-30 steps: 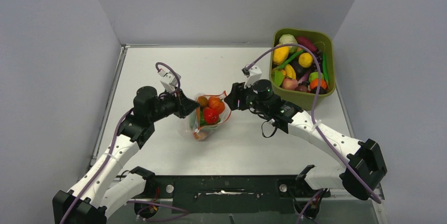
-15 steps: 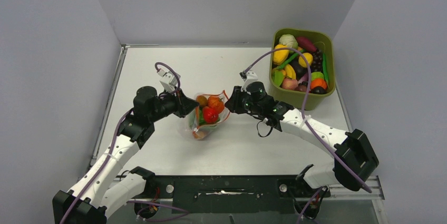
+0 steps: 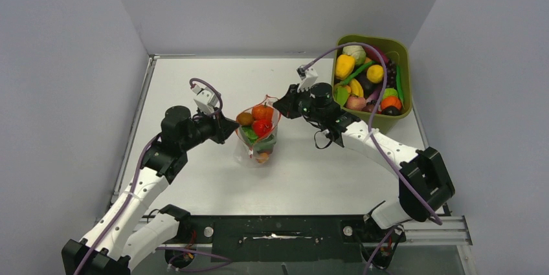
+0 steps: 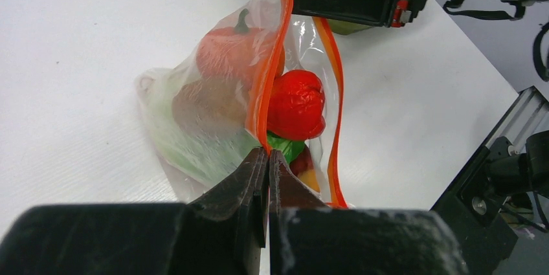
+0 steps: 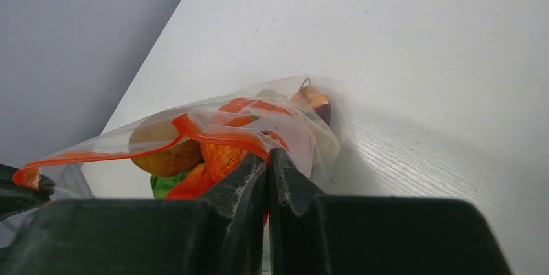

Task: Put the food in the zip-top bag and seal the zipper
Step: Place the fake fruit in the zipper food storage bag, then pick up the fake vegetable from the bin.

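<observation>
The zip-top bag [image 3: 257,138] sits near the centre of the white table [image 3: 311,175], stretched between the two arms, with its mouth facing up and its lower part reaching down to the table surface. The left gripper [image 4: 267,154] has its fingers pressed together on the near end of the zipper [image 4: 267,84], with the orange-red strip pinched between the fingertips. The right gripper [image 5: 267,157] is clamped in the same way on the opposite end of the strip, and the clear film bunches just beyond its fingertips. In the left wrist view, the two halves of the zipper run apart from each other along most of their length, so the mouth stands open between the two grip points. The food is inside the bag. A red pepper [image 4: 296,103] shows in the gap between the two strips. An orange fruit with a green stem [image 4: 232,52] and a brown rounded piece [image 4: 208,103] lie behind the film on the left side. A green piece [image 4: 285,147] lies just below the pepper. An olive-green tub [image 3: 380,122] stands at the far right corner of the table, well apart from the bag, and holds more toy produce in yellow, purple, green and orange. The right arm extends between the tub and the bag.
</observation>
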You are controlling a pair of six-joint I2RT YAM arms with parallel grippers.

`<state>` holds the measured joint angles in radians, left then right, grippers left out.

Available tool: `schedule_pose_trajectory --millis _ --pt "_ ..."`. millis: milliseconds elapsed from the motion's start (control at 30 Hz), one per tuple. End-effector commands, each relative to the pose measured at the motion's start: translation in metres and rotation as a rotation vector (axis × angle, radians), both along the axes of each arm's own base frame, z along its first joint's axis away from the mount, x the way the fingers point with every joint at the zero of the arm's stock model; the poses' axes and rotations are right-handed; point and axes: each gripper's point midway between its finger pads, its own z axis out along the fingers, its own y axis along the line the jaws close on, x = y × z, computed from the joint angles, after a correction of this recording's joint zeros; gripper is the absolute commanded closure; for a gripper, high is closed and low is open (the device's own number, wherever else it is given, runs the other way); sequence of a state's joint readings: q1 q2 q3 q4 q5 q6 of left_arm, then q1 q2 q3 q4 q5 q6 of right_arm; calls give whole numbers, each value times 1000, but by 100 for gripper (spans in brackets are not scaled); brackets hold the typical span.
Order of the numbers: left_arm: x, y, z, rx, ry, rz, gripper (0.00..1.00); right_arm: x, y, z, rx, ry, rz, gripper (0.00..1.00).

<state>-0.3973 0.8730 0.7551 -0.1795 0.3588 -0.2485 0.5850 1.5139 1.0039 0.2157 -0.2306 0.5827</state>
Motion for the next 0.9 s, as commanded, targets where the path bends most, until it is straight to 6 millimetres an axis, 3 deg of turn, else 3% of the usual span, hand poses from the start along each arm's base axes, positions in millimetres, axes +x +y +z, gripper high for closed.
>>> schedule_pose_trajectory --millis 0,233,500,700,867 --pt "4 -4 20 -22 -80 -21 100 12 18 44 115 -114 54 95" --pt "-1 -16 5 -80 -53 -84 100 19 8 27 -19 -63 22 79" --pt "1 -14 -3 -48 -60 -80 100 19 -22 43 -161 -101 -29 43" --pt "0 -8 -12 -5 -57 -69 100 31 -67 65 -259 -145 -174 36" --pt "-3 -7 -12 3 -77 -79 100 50 -120 79 -357 -153 -351 35"
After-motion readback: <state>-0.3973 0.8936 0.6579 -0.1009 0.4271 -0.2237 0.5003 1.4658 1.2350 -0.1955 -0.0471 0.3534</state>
